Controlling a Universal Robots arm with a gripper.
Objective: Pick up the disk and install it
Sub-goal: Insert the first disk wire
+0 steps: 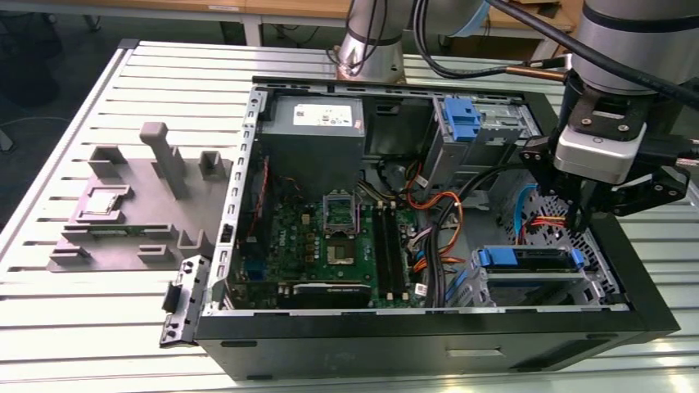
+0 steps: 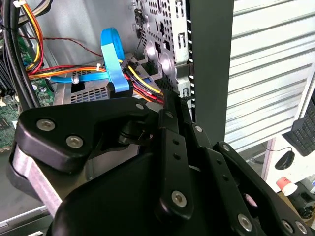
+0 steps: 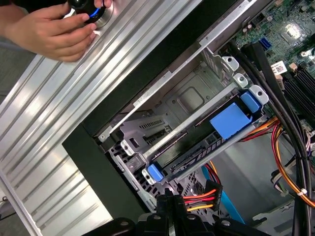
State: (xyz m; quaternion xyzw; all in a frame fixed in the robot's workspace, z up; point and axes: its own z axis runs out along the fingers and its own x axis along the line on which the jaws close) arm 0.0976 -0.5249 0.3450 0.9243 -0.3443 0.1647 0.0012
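Note:
The disk (image 1: 529, 259) lies flat in the drive cage at the case's front corner, on the exterior view's right, with its bright blue carrier on top. The first wrist view shows the disk (image 3: 230, 121) slotted into the metal bay, blue tabs at both ends. My gripper (image 1: 579, 223) hangs just above and behind it, inside the case by the perforated wall. Its fingers (image 3: 165, 205) are nearly closed, most likely with something thin between them. In the second wrist view the gripper's black linkage (image 2: 170, 105) points down toward the cage.
Open black computer case (image 1: 437, 332) on a slatted metal table (image 1: 98, 327). Orange, red and yellow cables (image 3: 202, 197) run close under the fingers. A second blue bracket (image 1: 463, 119) sits in the upper bay. A grey fixture (image 1: 131, 205) lies left. A hand (image 3: 49, 29) rests on the table.

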